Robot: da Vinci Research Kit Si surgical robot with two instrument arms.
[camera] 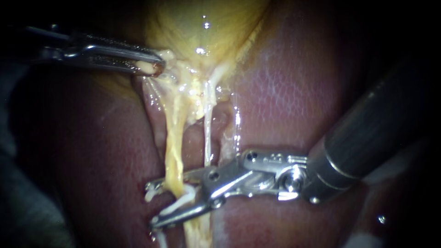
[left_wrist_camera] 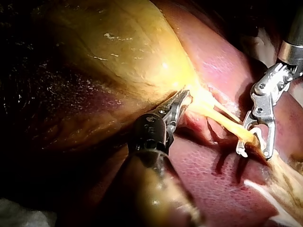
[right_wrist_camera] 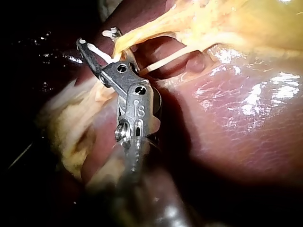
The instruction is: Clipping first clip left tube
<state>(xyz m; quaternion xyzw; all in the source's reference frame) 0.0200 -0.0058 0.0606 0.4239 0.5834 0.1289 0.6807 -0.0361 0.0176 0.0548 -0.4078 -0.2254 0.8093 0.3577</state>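
Clip (camera: pixel 178 204) sits unclosed in our right instrument (camera: pixel 155 205). The hand stands wide, and the white clip is seated between the two jaws and touches both. Its legs are spread apart.

The left tube (camera: pixel 173 156) is yellow and the thicker of the two. It runs from the gallbladder (camera: pixel 202 23) toward us over the liver (camera: pixel 285 92) and passes between those jaws on its near stretch, well apart from the gallbladder. The left wrist view agrees: the right instrument (left_wrist_camera: pixel 255 153) straddles the yellow tube with the clip (left_wrist_camera: pixel 242 150) around it.

The right tube (camera: pixel 207 138) is thin and pale and lies just right of the left one. It runs down to the base of the hand, and we cannot tell whether it lies inside the jaws.

Our left instrument (camera: pixel 156 66) comes in from the far left. Its hand is clamped tight on pale tissue at the gallbladder's lower edge, with both jaws on it. The strands below the hand look stretched.
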